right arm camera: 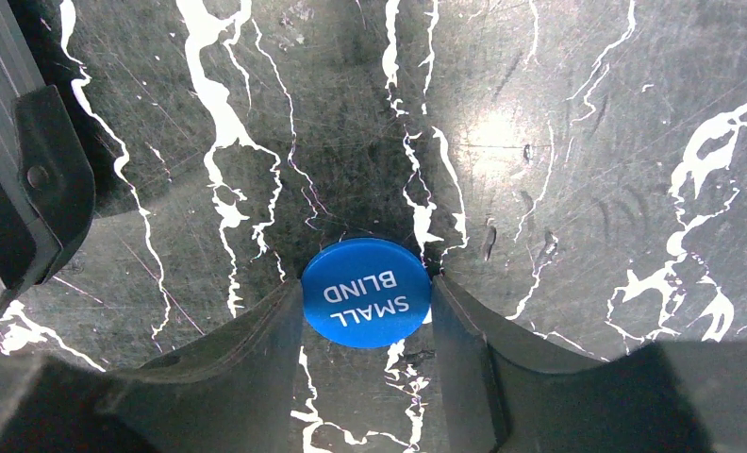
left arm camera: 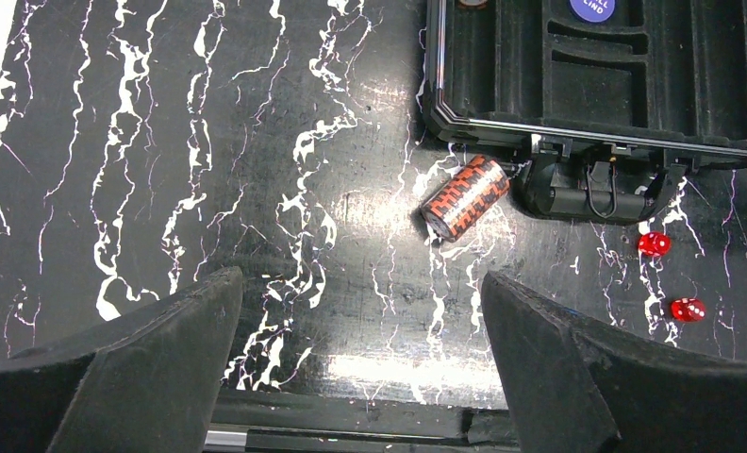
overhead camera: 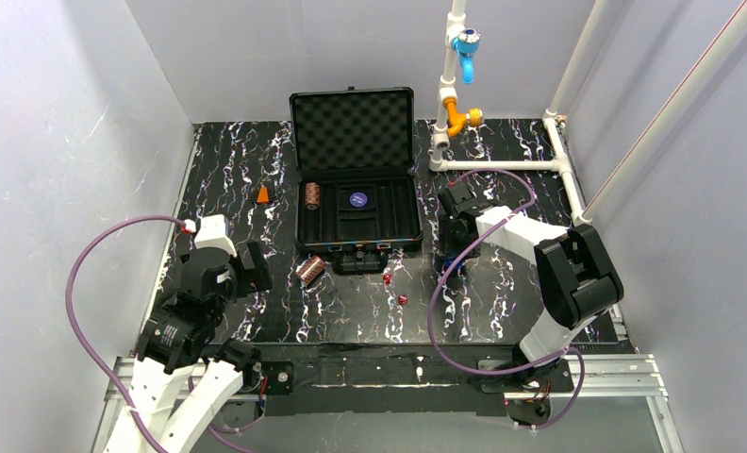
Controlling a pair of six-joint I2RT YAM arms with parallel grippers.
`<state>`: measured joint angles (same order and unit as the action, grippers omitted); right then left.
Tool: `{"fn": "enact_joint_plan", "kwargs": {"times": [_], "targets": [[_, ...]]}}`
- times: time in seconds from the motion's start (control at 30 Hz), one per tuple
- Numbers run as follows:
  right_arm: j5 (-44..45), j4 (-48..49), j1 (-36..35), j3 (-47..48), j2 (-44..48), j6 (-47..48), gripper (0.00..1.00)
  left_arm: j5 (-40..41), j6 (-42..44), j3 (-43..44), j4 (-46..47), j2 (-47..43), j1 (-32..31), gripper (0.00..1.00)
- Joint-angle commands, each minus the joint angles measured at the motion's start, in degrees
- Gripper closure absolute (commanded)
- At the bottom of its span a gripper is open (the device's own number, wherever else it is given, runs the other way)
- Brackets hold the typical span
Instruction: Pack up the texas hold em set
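The black briefcase point(overhead camera: 306, 238) stands open at the table's middle back, foam lid point(overhead camera: 353, 132) upright. In its tray lie one copper-brown chip stack point(overhead camera: 312, 195) and one blue disc point(overhead camera: 357, 199). The second chip stack point(overhead camera: 310, 270) lies on its side by the case's front left corner, also in the left wrist view point(left arm camera: 464, 197). Two red dice point(overhead camera: 388, 278) point(overhead camera: 402, 299) lie in front of the case. My left gripper point(left arm camera: 360, 316) is open and empty, near the stack. My right gripper point(right arm camera: 366, 286), right of the case point(overhead camera: 455, 212), is shut on the blue "SMALL BLIND" disc point(right arm camera: 366, 294), low over the table.
A small orange cone point(overhead camera: 263, 194) stands left of the case. A white pipe frame point(overhead camera: 502, 165) with a blue valve point(overhead camera: 465, 42) and an orange fitting point(overhead camera: 459, 118) stands at the back right. Grey walls enclose the table. The case's right edge point(right arm camera: 11, 189) is close to my right gripper.
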<state>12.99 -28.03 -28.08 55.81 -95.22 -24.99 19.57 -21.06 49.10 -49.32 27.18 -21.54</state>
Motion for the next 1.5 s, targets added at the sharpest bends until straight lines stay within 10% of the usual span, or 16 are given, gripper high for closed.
{"fn": "enact_joint_plan", "kwargs": {"times": [0.0,1.47], "targets": [[-1.7,-8.7,0.3,-3.6,-2.8,0.9,0.5,1.6,0.0,-0.6,-0.1,-0.5,0.2,0.02],[-2.2,-15.1,0.3,6.5,3.0,1.1,0.51,1.5,-0.1,-0.6,-0.2,-0.3,0.2,0.02]]}}
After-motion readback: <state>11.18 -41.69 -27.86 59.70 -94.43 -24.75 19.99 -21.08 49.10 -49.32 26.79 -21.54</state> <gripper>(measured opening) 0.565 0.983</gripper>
